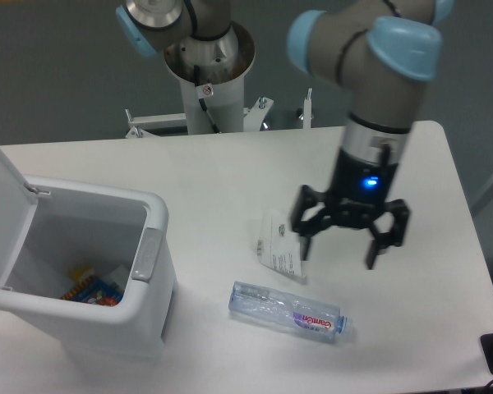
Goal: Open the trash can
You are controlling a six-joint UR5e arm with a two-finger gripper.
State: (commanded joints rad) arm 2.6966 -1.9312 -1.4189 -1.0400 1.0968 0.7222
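I see a white table (230, 176) with rounded corners. Behind it the floor is dark grey. A white metal frame (160, 123) stands at the far edge.

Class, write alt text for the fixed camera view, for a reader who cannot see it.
A white trash can stands at the table's left with its lid swung up, colourful litter visible inside. The robot's open gripper hovers to the right, above a white table holding a flat plastic packet and a clear plastic bottle lying on its side.

White table (230, 172): trash can (90, 316) far left of gripper (338, 252), paper packet (281, 246) just left, plastic bottle (287, 310) below-left.
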